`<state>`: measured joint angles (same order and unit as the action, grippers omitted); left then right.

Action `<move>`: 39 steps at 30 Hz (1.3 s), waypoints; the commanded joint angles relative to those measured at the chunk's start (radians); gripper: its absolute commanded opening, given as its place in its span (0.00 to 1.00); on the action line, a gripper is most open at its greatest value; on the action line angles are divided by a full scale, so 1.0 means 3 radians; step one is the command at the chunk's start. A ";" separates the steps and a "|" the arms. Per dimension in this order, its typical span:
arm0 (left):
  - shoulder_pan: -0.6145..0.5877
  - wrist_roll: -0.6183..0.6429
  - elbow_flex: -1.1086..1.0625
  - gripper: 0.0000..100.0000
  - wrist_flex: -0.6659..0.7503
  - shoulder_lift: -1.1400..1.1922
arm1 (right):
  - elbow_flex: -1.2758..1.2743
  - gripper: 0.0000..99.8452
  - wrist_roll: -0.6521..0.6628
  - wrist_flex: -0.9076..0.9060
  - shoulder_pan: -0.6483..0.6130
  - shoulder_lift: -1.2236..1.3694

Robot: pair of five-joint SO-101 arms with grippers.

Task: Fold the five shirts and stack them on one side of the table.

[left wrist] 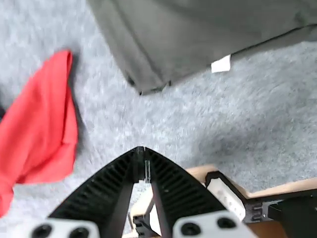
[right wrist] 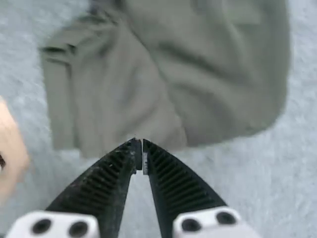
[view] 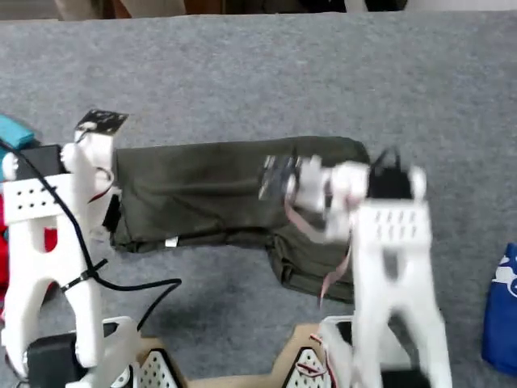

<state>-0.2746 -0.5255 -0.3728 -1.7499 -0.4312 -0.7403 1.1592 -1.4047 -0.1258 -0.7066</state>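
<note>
An olive green shirt point(view: 218, 190) lies across the middle of the grey table, folded into a long band, with a sleeve part bunched at its near right. My right gripper point(view: 271, 174) hovers over the shirt's right half. In the right wrist view it point(right wrist: 139, 144) is shut and holds nothing, with the olive cloth point(right wrist: 198, 64) spread below it. My left gripper point(view: 111, 212) sits at the shirt's left end. In the left wrist view it point(left wrist: 141, 151) is shut and empty over bare table, short of the shirt's corner point(left wrist: 148, 84) and its white tag point(left wrist: 221, 63). A red shirt point(left wrist: 44, 124) lies beside it.
A blue garment point(view: 502, 303) lies at the table's right edge. A teal item point(view: 12, 129) and the red cloth point(view: 50, 238) are at the far left behind the left arm. A black cable point(view: 129, 284) runs near the arm bases. The grey table point(view: 266, 73) stretches beyond the shirt.
</note>
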 commanded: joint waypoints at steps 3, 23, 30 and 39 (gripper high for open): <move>-0.0389 -0.0010 -0.0143 0.02 -0.0005 -0.0115 | -0.1358 0.03 -0.0189 0.0348 -0.0534 -0.1337; -0.0604 -0.0005 0.0307 0.02 0.0491 0.0683 | -0.1895 0.21 -0.0404 0.0133 -0.0611 -0.1685; -0.0425 0.0378 0.1626 0.02 0.0880 0.1895 | -0.2013 0.21 -0.0409 0.0230 -0.0386 -0.1685; -0.0031 0.0486 0.2491 0.02 0.0972 0.3000 | -0.2325 0.17 -0.0409 0.0450 -0.0064 -0.1690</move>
<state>-0.3084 -0.3890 0.2670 -1.4645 0.4388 -1.4093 1.0487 -1.2712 -0.1672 -1.2236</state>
